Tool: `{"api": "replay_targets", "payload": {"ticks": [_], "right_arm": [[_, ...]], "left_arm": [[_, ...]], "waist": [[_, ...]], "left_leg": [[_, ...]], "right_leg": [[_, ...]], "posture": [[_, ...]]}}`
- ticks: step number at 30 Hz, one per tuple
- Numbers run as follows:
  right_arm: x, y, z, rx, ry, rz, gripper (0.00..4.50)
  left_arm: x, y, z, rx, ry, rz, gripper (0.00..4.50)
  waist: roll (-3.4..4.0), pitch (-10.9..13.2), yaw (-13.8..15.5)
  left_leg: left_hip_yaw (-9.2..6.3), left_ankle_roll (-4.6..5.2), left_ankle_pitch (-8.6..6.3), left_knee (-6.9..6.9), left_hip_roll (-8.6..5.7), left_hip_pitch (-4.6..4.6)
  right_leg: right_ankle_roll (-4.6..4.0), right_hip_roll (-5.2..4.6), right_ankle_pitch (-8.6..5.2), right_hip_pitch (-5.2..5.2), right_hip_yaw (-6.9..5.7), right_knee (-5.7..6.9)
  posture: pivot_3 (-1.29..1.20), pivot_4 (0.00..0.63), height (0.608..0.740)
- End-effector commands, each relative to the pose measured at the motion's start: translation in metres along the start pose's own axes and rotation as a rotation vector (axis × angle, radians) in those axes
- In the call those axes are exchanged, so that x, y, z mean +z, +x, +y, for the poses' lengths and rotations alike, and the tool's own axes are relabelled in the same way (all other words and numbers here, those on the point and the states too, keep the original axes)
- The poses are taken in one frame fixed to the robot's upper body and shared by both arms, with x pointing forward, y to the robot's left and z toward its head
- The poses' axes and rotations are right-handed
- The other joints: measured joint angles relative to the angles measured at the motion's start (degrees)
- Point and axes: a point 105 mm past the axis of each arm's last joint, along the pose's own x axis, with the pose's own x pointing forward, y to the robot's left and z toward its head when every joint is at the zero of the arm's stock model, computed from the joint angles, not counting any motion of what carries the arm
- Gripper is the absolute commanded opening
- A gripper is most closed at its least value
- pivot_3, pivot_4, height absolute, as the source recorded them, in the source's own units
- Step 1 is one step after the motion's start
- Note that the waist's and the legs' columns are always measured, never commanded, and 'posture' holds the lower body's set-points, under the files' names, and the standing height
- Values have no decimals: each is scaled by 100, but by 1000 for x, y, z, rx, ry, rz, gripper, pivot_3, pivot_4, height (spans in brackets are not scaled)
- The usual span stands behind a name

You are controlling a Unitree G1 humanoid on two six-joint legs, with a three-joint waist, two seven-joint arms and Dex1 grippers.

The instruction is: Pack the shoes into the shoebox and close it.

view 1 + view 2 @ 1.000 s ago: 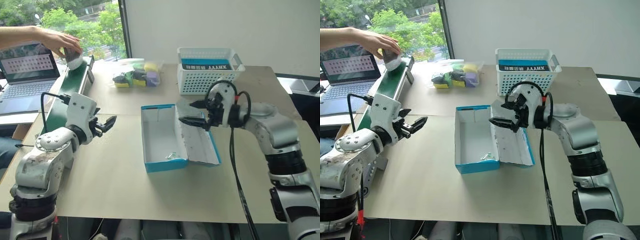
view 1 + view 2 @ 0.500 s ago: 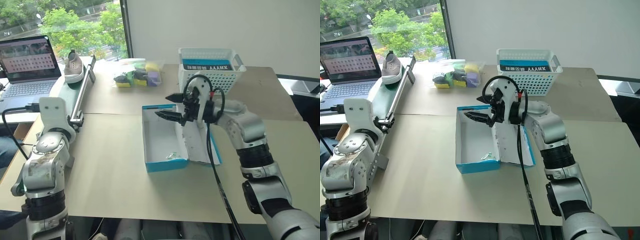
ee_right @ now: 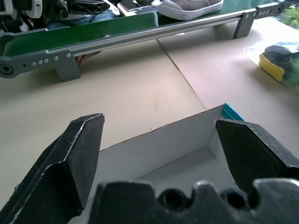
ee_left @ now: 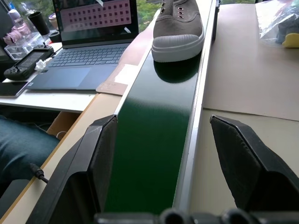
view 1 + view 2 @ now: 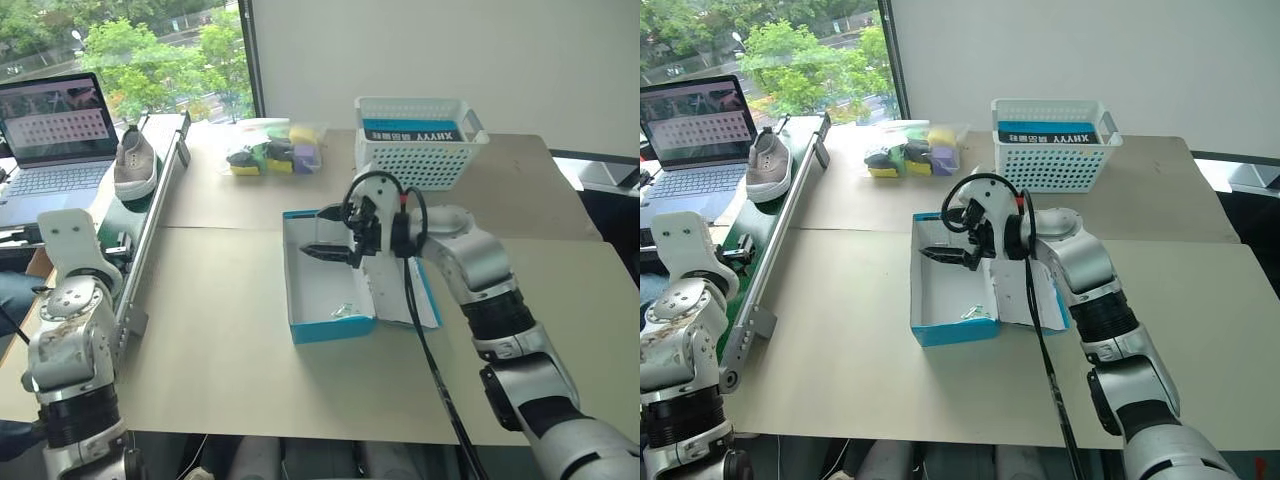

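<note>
Left gripper [image 4: 159, 154]: we see our jaws spread wide and empty, low over the green conveyor belt [image 4: 154, 135], pointing along it.
Shoe [image 4: 179, 28]: at twelve o'clock up the belt from that gripper, toe towards us, long axis in line with the belt; we judge the left arm much the nearer.
Right gripper [image 5: 337, 234]: fingers wide apart, holding nothing, hovering over the open box.
Shoebox [image 5: 305, 333]: in the table's middle, at about three o'clock from the shoe, lid laid open on its right side, no shoe inside.
Basket [image 5: 420, 150]: at twelve o'clock beyond the box.
Count: we see one shoe, one open shoebox, one basket, one laptop [image 5: 55, 140].
</note>
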Motion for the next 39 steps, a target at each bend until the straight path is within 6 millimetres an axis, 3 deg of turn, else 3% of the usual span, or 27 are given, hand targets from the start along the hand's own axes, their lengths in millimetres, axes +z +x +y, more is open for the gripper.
{"api": "replay_targets", "payload": {"ticks": [1, 8, 15, 18, 22, 25, 29, 31, 33, 37, 39], "right_arm": [[11, -2, 4, -1, -44, -34, 4469], [9, -8, 1, -44, -45, -31, 4469], [4, -18, -6, -81, -45, -13, 4469], [3, -21, -8, -89, -53, 1, 4469], [4, -22, -10, -95, -59, 3, 4469], [5, -22, -11, -101, -67, 8, 4500], [4, -25, -12, -108, -75, 20, 4500], [3, -26, -13, -109, -76, 26, 4500], [3, -26, -13, -110, -75, 27, 4500], [4, -27, -13, -114, -73, 24, 4500], [6, -28, -14, -121, -66, 16, 4500]], "left_arm": [[17, 4, 19, 32, -5, -72, 3376], [38, 29, 31, -16, -39, -122, 3376], [37, 45, 44, -38, -70, -96, 3376], [22, 48, 53, -20, -108, -43, 3376], [-6, 50, 42, -96, -142, 67, 3376], [-22, 48, 40, -106, -172, 122, 2654], [-21, 45, 32, -145, -210, 121, 1188], [-12, 44, 27, -155, -248, 90, 522], [13, 41, 16, -185, -274, -2, 39], [63, 30, -11, -280, -315, -182, 39], [93, 17, -37, -381, -329, -264, 39]], "waist": [[-1, 0, -10], [-4, -2, -15], [-5, -3, -77], [-5, -3, -118], [-5, -3, -130], [-6, -3, -122], [-6, -4, -98], [-7, -4, -64], [-7, -4, -28], [-30, -11, 30], [-39, -11, 42]], "left_leg": [[0, 0, 0, 0, 0, 0], [-4, -1, 0, 2, -1, 0], [-2, 0, 0, 2, -1, 0], [-2, -1, 0, 2, 0, 2], [0, 0, 0, 2, 0, 1], [0, 0, 0, 2, 0, 0], [-1, 0, 0, 2, 0, 10], [-2, 0, 0, 2, 0, 10], [-3, -1, 0, 7, 0, 9], [-6, -1, 0, 13, 1, -3], [-8, -1, 0, 13, 2, -9]], "right_leg": [[0, 0, 0, 0, 0, 0], [0, 0, 0, 0, -4, 3], [0, 0, 0, -2, -5, 6], [0, 0, 0, -2, -4, 7], [0, 0, 0, -5, -5, 11], [0, 0, 0, -6, -5, 12], [0, 0, 0, -3, -5, 18], [0, 0, 0, -1, -6, 18], [0, -1, 0, 1, -7, 18], [0, -1, 0, -3, -10, 14], [0, -1, 0, -5, -12, 16]], "posture": [[0, 150, 740], [0, 150, 740], [0, 150, 740], [0, 150, 740], [0, 150, 740], [0, 150, 740], [0, 150, 740], [0, 150, 740], [0, 150, 740], [0, 150, 740], [0, 150, 740]]}}
